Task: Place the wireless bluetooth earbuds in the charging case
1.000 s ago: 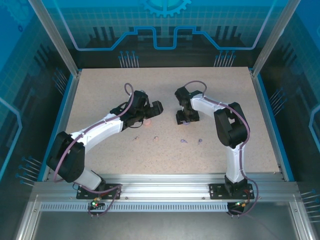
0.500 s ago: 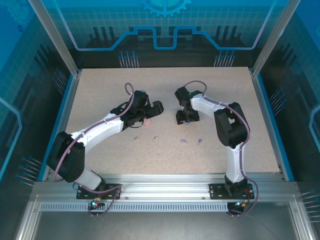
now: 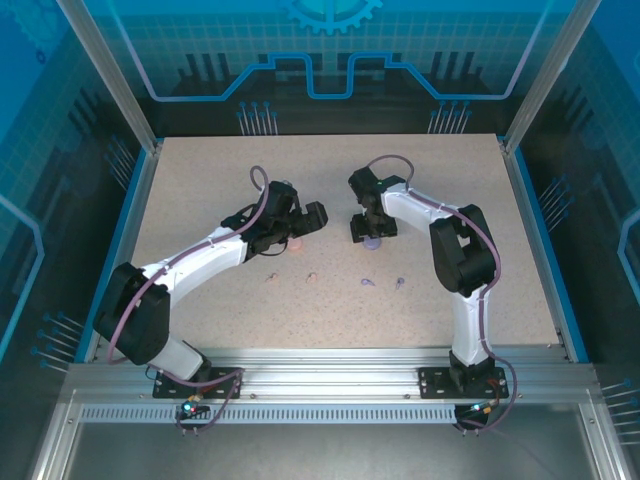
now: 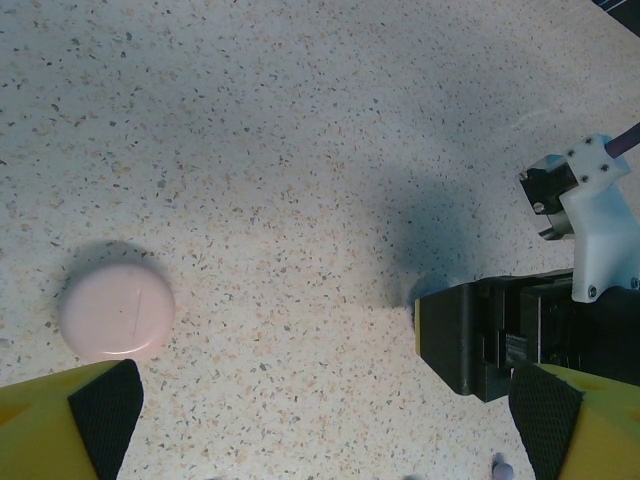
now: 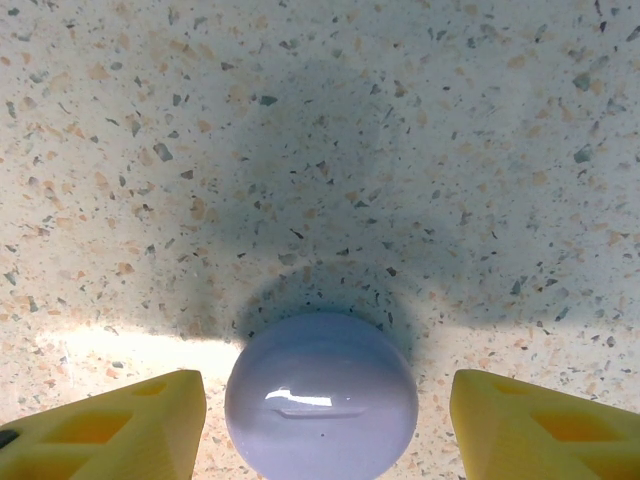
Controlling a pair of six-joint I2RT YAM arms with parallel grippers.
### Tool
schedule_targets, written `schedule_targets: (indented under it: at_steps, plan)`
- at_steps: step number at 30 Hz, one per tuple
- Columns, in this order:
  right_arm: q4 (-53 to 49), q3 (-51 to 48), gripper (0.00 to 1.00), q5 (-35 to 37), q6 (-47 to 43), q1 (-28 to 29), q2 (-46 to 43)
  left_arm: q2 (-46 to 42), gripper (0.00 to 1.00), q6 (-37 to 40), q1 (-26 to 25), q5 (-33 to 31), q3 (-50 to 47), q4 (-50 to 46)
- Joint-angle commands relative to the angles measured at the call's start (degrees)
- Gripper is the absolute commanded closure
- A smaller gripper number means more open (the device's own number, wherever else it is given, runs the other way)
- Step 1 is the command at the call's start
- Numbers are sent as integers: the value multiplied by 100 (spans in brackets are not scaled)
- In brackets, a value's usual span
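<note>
A speckled beige table (image 3: pixel 200 180) sits inside blue-panelled walls (image 3: pixel 330 55).

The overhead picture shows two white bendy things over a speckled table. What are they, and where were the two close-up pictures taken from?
They are two white robot arms bolted at the near edge of a speckled table, each ending in a two-finger gripper. A fixed overhead camera took the wide picture; wrist cameras took the close-ups, yellow gripper fingers at the bottom. On it lie a round pale pink case, a round pale purple case, two pale pink earbuds and two pale purple earbuds. The left gripper is open beside the pink case; the right gripper is open astride the purple case, gaps either side. Nothing is held.
</note>
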Motion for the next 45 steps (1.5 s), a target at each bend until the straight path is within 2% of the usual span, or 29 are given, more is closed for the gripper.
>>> schedule_targets:
  at_steps: [1, 27, 41, 45]
  plan:
    - [-205, 90, 33, -25, 99, 86, 46, 56, 1, -54, -52, 50, 218, -70]
    - [-48, -169, 35, -108, 171, 92, 196, 54, 1, -90, -58, 48, 194, -56]
    - [-66, -82, 48, -259, 195, 90, 196, 110, 1, -107, -59, 75, 102, 23]
    - [-62, -45, 53, -426, 327, 99, 111, 104, 1, -37, -58, 262, -158, 396]
